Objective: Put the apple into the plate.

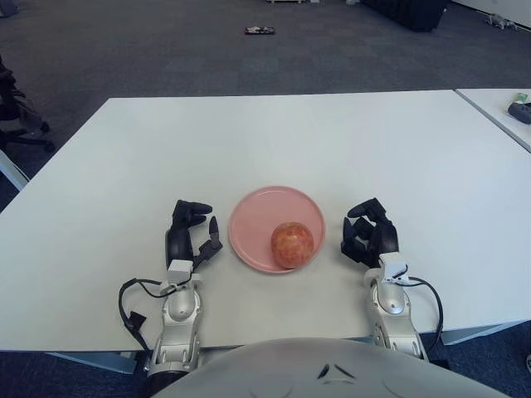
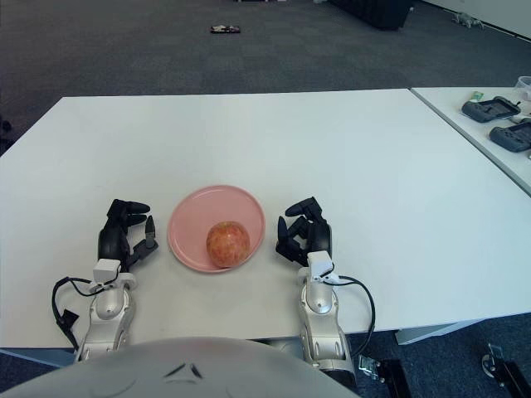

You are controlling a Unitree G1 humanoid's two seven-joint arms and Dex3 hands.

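- I had both eyes of the head camera looking forward and down over the white table (image 1: 265, 133), from just above the robot's own torso, whose grey curve filled the bottom edge.
- The left eye sat slightly to the left, so the pink plate (image 1: 257, 211) showed right of where the right eye put it.
- The right eye reached further right, onto the neighbouring table (image 2: 489, 124).
- Both shared the table, the plate, the left hand (image 1: 189, 234), the right hand (image 1: 369, 232) and the carpet (image 2: 166, 58) beyond.
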